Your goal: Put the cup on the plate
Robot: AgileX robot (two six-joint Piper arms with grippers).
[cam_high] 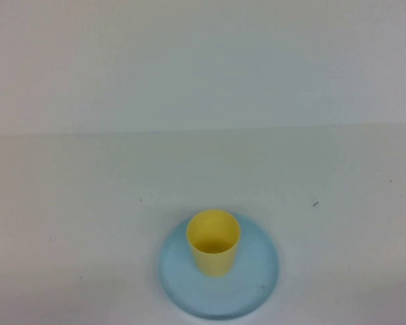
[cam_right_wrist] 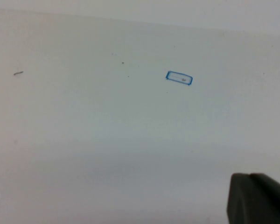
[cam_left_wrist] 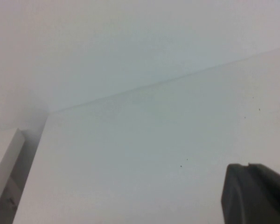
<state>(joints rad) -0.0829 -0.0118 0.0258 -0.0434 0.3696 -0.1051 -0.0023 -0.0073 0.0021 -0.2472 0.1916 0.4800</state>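
The yellow cup stands upright on the light blue plate near the table's front edge in the high view, a little left of and behind the plate's middle. Neither arm shows in the high view. My left gripper shows only in the left wrist view as one dark block, its two fingers pressed together, empty, over bare white table. My right gripper looks the same in the right wrist view, shut and empty over bare table. The cup and plate are out of both wrist views.
A small blue rectangular mark and a few dark specks lie on the white table in the right wrist view. The table's left edge and a white wall behind it show in the left wrist view.
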